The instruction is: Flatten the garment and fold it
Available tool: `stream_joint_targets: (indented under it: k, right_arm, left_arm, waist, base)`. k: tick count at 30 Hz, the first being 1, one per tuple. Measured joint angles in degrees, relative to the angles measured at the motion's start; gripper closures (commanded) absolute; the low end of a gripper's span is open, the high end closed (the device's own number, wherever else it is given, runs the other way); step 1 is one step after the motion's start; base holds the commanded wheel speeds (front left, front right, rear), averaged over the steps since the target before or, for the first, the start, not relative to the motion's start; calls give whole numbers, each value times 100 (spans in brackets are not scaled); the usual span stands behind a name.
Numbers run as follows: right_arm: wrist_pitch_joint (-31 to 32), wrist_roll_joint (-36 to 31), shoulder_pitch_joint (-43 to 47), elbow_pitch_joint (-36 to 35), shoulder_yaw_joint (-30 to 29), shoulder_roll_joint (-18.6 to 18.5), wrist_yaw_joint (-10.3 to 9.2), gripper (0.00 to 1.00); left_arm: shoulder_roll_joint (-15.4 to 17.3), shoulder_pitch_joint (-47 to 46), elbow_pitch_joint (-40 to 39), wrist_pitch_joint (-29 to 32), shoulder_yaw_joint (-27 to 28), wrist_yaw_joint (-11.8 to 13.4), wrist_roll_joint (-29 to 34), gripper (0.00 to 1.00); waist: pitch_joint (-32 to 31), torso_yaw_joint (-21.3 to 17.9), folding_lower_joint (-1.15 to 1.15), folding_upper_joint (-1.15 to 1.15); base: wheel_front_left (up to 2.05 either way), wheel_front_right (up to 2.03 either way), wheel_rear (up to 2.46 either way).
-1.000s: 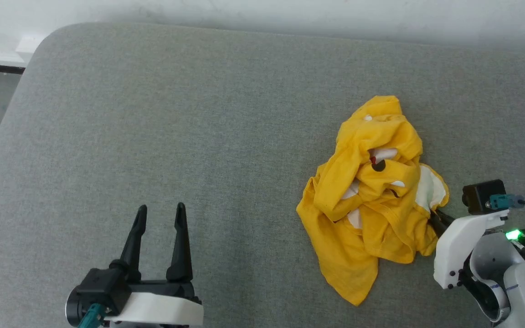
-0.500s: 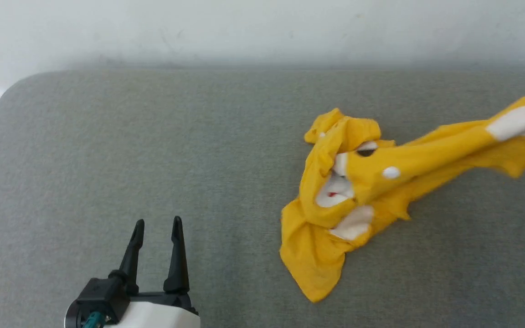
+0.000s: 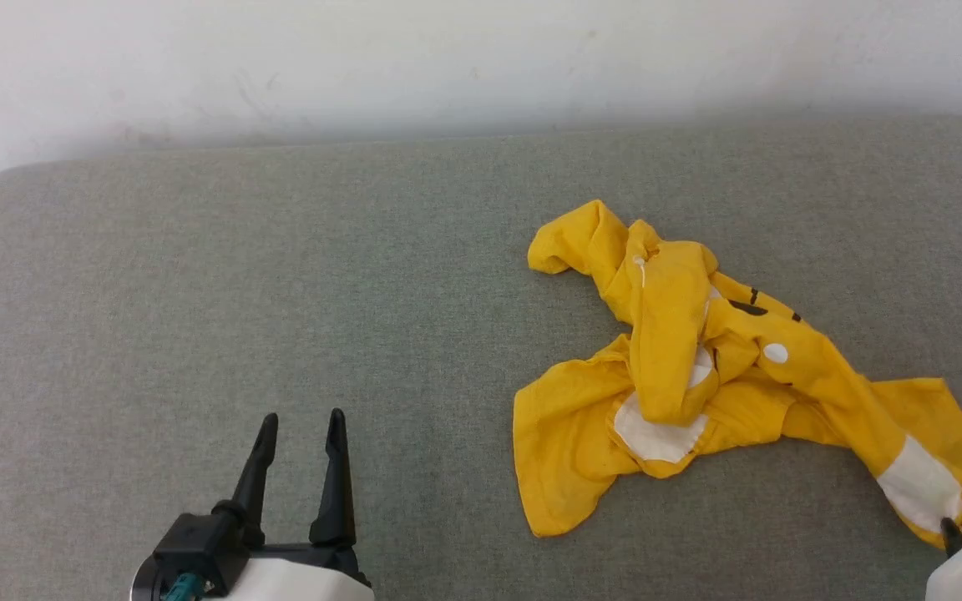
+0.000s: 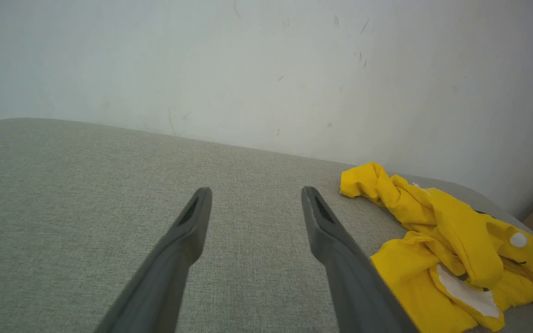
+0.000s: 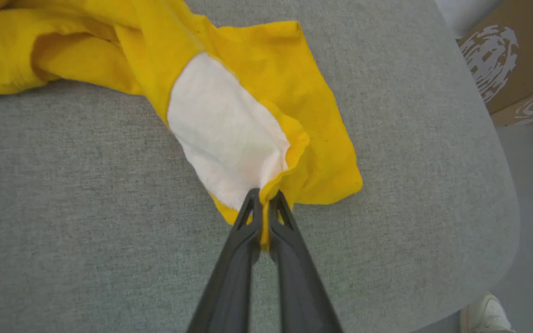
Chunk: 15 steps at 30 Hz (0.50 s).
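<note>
The garment (image 3: pixel 681 367), a bright yellow T-shirt with white patches and small black marks, lies crumpled and partly stretched on the grey cushion (image 3: pixel 281 334), right of centre. One end trails toward the lower right. My right gripper (image 5: pixel 264 198) is shut on the hem of that end, beside a white patch (image 5: pixel 225 134); its fingers (image 3: pixel 953 530) peek in at the head view's bottom right. My left gripper (image 3: pixel 301 421) stands open at the lower left, well apart from the garment (image 4: pixel 451 249), with nothing between its fingers.
A white wall (image 3: pixel 448 58) runs behind the cushion. In the right wrist view the cushion's rounded edge (image 5: pixel 502 185) drops to the floor, where a cardboard box (image 5: pixel 516 69) stands and a white shoe (image 5: pixel 486 317) shows at the bottom right.
The right gripper has pulled one end of the garment out to the right and brought it down to the lower right, stretching the heap. The head camera has shifted. The left gripper has stayed open.
</note>
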Motion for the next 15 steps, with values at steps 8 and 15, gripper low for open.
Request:
stream_joint_targets:
  k: [8, 15]
  right_arm:
    - [-405, -160, -208, 12, -227, 77, 0, 0]
    - [-1196, 87, -678, -1002, -87, 330, -1, 0]
  left_arm:
    - [26, -28, 62, 0, -19, -8, 0, 0]
    - [29, -26, 78, 0, -45, -9, 0, 0]
  waist:
    - [-52, 34, 0, 0]
    - [-161, 82, 0, 0]
  base:
    - [0, 0, 0]
    - [0, 0, 0]
